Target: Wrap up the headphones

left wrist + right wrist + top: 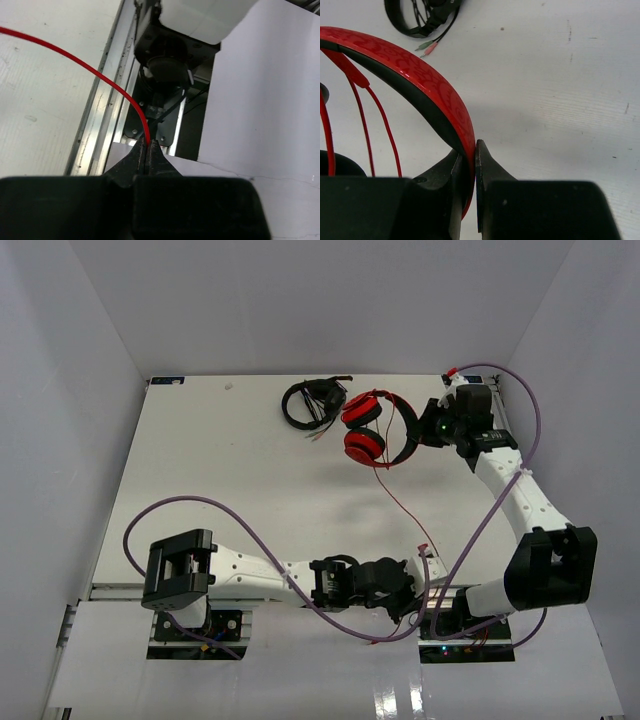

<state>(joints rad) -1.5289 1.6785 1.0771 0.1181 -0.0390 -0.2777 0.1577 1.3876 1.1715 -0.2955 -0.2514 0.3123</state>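
Note:
The red headphones [366,428] hang in the air over the back of the table, ear cups to the left, headband [415,75] arching right. My right gripper [432,430] is shut on the headband; in the right wrist view [472,150] the band passes between the jaws. The thin red cable [403,508] runs from the cups toward the near edge. My left gripper [408,602] is shut on the cable near the table's front edge, close to the right arm's base; in the left wrist view [148,145] the cable [105,80] enters the closed jaws.
Black headphones [308,403] with a coiled black cable lie just left of the red ones; their plugs show in the right wrist view [427,46]. The table's metal front rail [100,130] and the right arm's base [167,55] are right by my left gripper.

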